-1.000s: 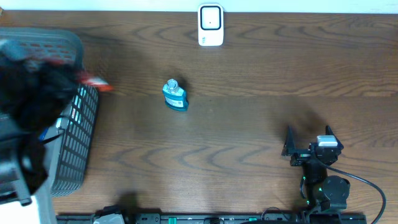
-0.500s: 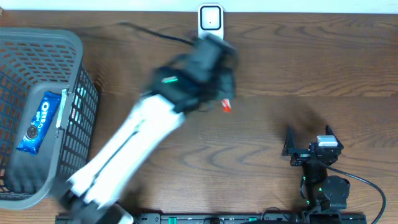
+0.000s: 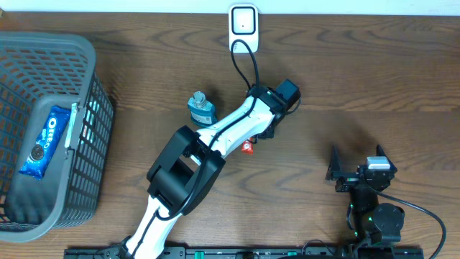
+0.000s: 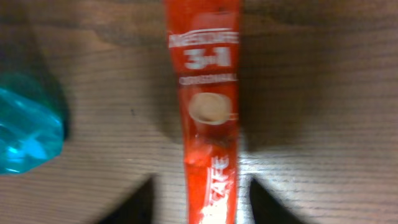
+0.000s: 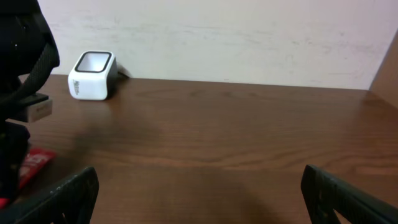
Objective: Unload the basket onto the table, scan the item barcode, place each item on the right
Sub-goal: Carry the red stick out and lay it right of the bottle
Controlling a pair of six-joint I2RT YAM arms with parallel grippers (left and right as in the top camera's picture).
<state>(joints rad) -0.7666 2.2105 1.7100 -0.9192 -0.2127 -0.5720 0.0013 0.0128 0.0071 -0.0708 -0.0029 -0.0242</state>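
- Red sachet (image 3: 248,147) sits mid overhead frame, just right of teal bottle (image 3: 202,109) (label up).
- Left fingers (image 4: 140,202) part-spread, flanking sachet, not gripping.
- Right fingers (image 3: 335,165) wide apart, lower right.

Overhead looks down; both wrist views share the sachet (image 4: 208,124).

Left arm (image 3: 188,167) stretched diagonally forward, left tool (image 4: 200,205) facing down, jaws parted; right tool (image 3: 357,160) tucked back, spread wide.
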